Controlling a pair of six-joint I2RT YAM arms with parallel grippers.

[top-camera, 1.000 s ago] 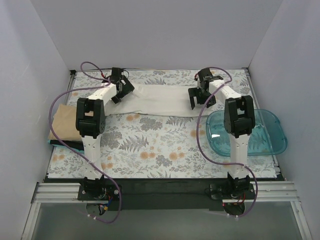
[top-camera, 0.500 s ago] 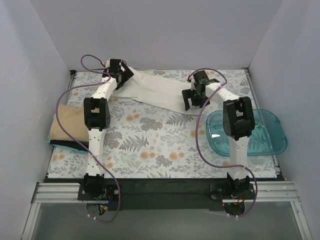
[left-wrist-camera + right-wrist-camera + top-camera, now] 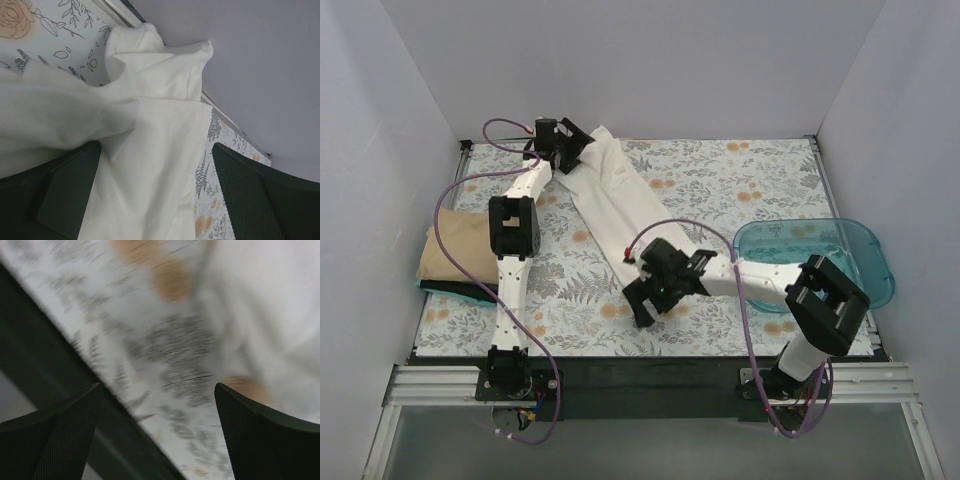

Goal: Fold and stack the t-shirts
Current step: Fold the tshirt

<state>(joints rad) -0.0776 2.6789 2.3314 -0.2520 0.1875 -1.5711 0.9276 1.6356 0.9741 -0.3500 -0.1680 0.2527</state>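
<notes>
The white t-shirt (image 3: 620, 200) lay stretched diagonally from far left to near centre, its far end between the left gripper's (image 3: 574, 150) spread fingers; the right gripper (image 3: 638, 305), also spread, hung just near of its other end.

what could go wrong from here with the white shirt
White shirt lies as a bunched diagonal strip, so a fold from here may come out crooked. The left wrist view shows cloth lying between the fingers of the open left gripper; pulling away may drag the shirt. The right arm lies close along the tub and could nudge it.
</notes>
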